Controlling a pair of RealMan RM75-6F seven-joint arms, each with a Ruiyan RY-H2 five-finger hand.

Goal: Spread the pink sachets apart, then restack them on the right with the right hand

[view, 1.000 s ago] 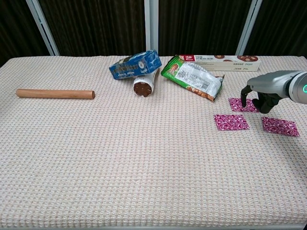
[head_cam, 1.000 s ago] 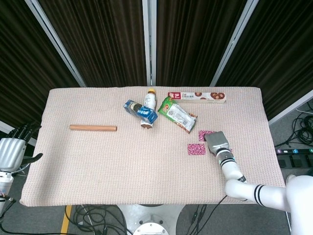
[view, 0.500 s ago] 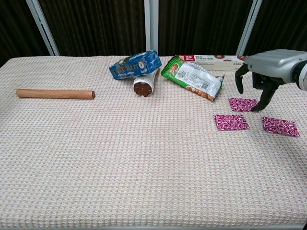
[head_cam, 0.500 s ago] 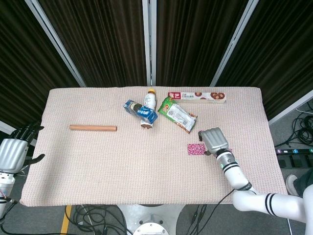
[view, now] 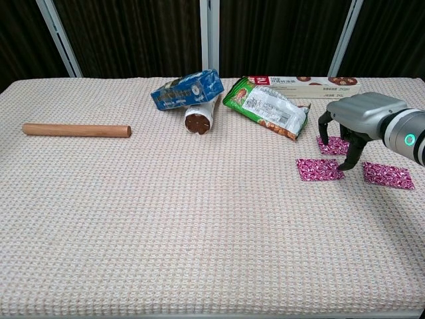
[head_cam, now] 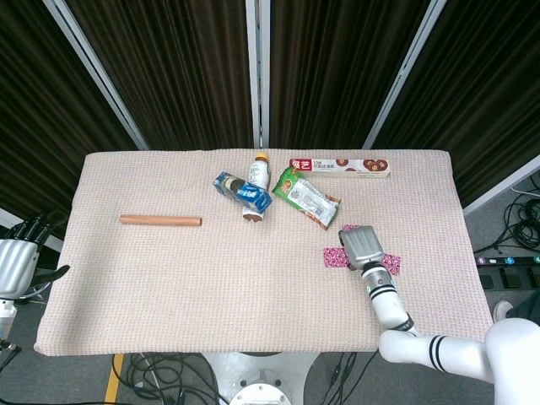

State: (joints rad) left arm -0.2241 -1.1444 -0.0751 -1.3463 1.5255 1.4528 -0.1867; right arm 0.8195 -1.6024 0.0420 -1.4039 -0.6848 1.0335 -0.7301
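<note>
Three pink sachets lie apart at the right of the table: a near-left one (view: 317, 169), a far one (view: 332, 147) and a right one (view: 388, 175). My right hand (view: 355, 123) hovers over them with fingers spread downward. One fingertip (view: 341, 166) is at the right edge of the near-left sachet, and another stands by the far one. It holds nothing. In the head view the right hand (head_cam: 361, 246) covers the far sachet, with the near-left sachet (head_cam: 333, 257) and the right sachet (head_cam: 391, 265) showing beside it. My left hand (head_cam: 17, 263) hangs off the table's left edge, fingers apart and empty.
A green snack bag (view: 265, 106) lies just left of the sachets, with a long biscuit box (view: 305, 83) behind it. A blue packet (view: 186, 90) rests on a bottle (view: 199, 118) at mid-back. A wooden dowel (view: 76, 130) lies at the left.
My right hand rose off the far sachet, then came down further left, over the near-left sachet. The sachets have not moved. The left hand drifted slightly.
</note>
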